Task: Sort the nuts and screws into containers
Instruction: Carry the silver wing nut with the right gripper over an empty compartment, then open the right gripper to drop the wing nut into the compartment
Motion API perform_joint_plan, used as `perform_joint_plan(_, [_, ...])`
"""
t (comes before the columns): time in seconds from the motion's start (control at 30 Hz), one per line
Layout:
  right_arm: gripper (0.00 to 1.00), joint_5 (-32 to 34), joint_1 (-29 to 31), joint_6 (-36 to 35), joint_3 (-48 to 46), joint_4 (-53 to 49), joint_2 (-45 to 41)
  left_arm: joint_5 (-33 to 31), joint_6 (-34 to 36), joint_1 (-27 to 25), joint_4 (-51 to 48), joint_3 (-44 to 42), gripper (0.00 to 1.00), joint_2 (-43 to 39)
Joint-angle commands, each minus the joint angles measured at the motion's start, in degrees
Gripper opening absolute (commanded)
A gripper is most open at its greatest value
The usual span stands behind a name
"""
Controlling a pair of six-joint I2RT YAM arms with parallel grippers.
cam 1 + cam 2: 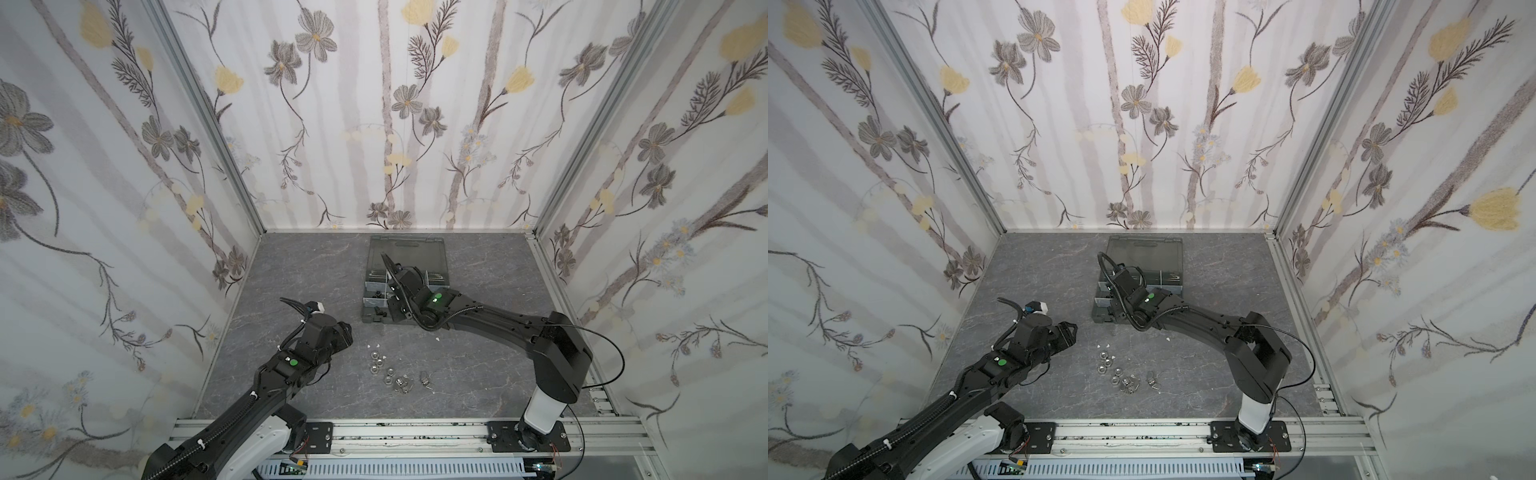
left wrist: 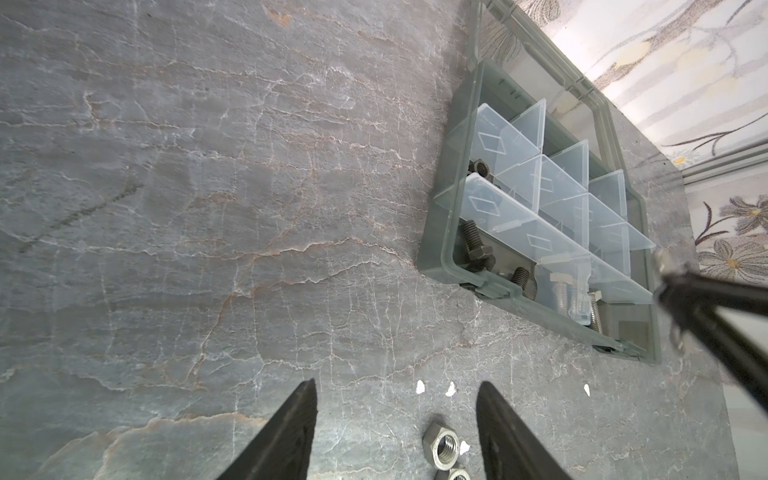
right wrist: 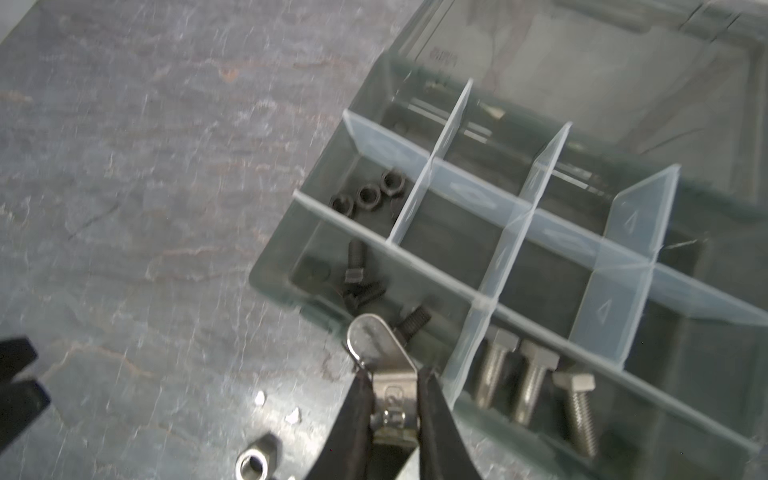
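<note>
Carry step: right end effector (image 3: 392, 386) pinches a silver wing nut (image 3: 376, 345) at the rim of the dark grey plastic organiser case (image 3: 274, 266) by the grey marbled counter's (image 1: 311, 270) far edge; next it needs to move over an empty cell (image 3: 457, 224) and release, while the left end effector (image 2: 397, 384) sits spread and idle.

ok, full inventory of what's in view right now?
organiser case: one, dark grey, lid open, far middle of table
black nuts: three, one cell
black screws: several, corner cell
silver bolts: three, neighbouring cell
held wing nut: one, silver, in right tool
loose hex nuts: about five, silver, table in front of case
loose wing nuts: at least two, silver, beside them
white flecks: few, table
table: grey marbled
walls: three, floral
left tool: open, empty, near loose hex nuts
right tool: shut on held wing nut, at case's front edge
</note>
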Motion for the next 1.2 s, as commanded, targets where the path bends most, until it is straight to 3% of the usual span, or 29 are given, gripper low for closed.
perform_joint_plan(0.0, [0.19, -0.3, -2.4, -4.2, 5.0, 0.6, 3.4, 0.8, -0.7, 0.1, 0.8, -0.6, 0.63, -0.3])
perform_joint_plan(0.23, [0.19, -2.7, -6.3, -5.0, 10.2, 0.0, 10.9, 1.5, -2.3, 0.1, 0.8, -2.2, 0.63, -1.7])
perform_joint_plan(0.4, [0.28, -2.7, -6.7, -4.5, 10.3, 0.1, 12.7, 1.3, -2.7, 0.1, 0.8, -2.7, 0.63, -2.5])
perform_joint_plan(0.6, [0.36, -3.2, -7.0, -4.1, 10.4, 0.5, 12.3, 1.5, -2.8, 0.1, 0.8, -2.7, 0.63, -2.2])
perform_joint_plan(1.17, [0.39, -4.9, -7.1, -3.0, 7.2, 1.6, 7.8, 2.8, -2.3, -0.1, 0.9, -2.5, 0.62, -2.2])
